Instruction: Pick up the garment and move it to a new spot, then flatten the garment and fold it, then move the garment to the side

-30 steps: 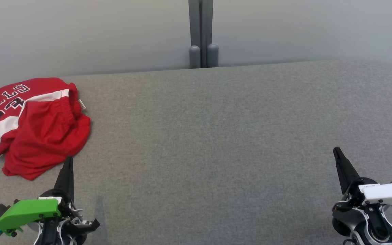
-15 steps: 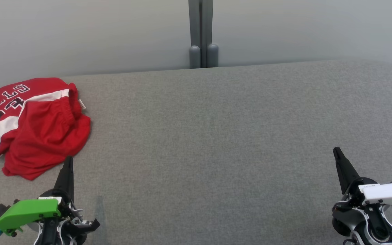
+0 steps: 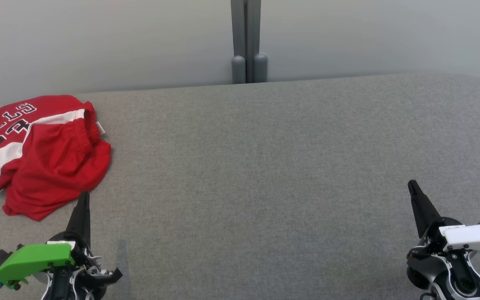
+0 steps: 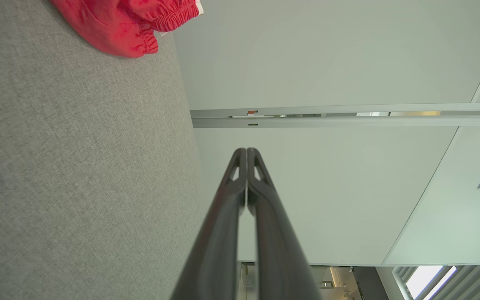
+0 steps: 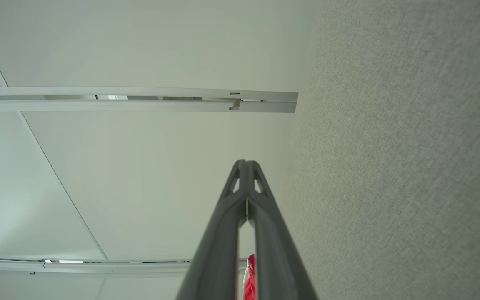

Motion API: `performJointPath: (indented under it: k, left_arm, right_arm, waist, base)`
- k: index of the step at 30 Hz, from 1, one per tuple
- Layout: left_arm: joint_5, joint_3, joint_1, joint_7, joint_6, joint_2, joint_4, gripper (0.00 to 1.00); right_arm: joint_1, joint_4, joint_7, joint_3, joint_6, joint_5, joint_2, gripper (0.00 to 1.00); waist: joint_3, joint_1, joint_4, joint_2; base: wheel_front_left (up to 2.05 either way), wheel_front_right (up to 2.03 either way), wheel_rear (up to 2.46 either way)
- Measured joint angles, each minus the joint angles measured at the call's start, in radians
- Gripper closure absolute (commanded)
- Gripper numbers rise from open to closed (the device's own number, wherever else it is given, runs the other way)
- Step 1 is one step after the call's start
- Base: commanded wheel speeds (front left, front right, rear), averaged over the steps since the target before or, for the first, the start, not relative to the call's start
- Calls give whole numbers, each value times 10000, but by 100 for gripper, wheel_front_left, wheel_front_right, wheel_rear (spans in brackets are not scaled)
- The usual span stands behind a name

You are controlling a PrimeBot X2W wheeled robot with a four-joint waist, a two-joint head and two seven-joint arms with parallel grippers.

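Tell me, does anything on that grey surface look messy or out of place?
Only the red garment: it lies crumpled in a heap at the far left of the grey surface, folded over itself.

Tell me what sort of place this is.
Probably an office-like test room or lab: a grey fabric-covered table, pale partition walls joined by a grey post behind it, and a red garment lying crumpled on the table.

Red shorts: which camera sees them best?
The head view: nearly all of the red shorts lie crumpled at the left of the grey surface, lettering visible. The left wrist view catches a gathered corner at its top edge; the right wrist view, a red sliver at its bottom edge.
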Motion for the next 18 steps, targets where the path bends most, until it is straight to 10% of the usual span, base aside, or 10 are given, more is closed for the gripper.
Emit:
performJointPath:
  k: [18]
  left_arm:
    - [0, 0, 0, 0, 0, 0, 0, 100]
  right_arm:
    - [0, -2, -2, 23, 0, 17, -13, 100]
  waist:
    - [0, 0, 0, 0]
  base:
    - [0, 0, 0]
